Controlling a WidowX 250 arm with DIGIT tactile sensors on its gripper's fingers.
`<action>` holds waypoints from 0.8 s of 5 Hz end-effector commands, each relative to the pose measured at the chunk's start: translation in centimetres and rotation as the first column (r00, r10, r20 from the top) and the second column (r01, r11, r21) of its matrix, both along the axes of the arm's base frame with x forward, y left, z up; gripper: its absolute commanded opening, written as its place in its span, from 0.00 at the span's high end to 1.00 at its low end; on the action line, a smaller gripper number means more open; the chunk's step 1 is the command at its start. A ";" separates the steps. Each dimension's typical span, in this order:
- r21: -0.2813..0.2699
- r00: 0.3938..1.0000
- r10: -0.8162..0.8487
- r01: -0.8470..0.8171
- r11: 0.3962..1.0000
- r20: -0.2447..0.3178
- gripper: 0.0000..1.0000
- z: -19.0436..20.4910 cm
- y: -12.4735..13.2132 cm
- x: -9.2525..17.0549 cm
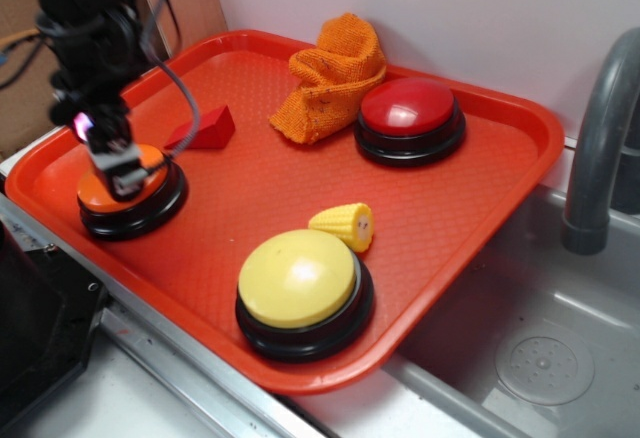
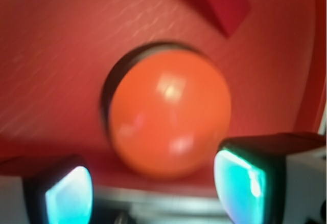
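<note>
While gripper point(image 1: 124, 178) hangs over orange button point(image 2: 168, 114), jaws apart.

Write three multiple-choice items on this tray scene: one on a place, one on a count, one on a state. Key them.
1. On the tray, the toy corn lies:
A) next to the yellow button
B) in the far left corner
C) against the far edge

2. Dome buttons on the tray:
A) two
B) three
C) four

3. The hand is:
A) shut on the toy corn
B) shut on the yellow button
C) open over the orange button

Key:
1 A, the corn sits just behind the yellow dome.
2 B, only the yellow, the orange and the red button show.
3 C, the wrist view shows the fingers spread wide with the orange dome below them.
</note>
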State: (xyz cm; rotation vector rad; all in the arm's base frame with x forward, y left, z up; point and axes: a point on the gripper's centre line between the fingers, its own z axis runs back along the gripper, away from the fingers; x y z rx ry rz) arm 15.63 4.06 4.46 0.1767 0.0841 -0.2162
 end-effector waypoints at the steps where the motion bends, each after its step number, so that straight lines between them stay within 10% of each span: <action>1: -0.030 0.998 -0.003 0.005 1.000 0.065 0.00 -2.0 1.3 2.8; 4: -0.142 0.977 0.133 -0.110 0.984 0.166 0.00 8.5 1.8 -1.0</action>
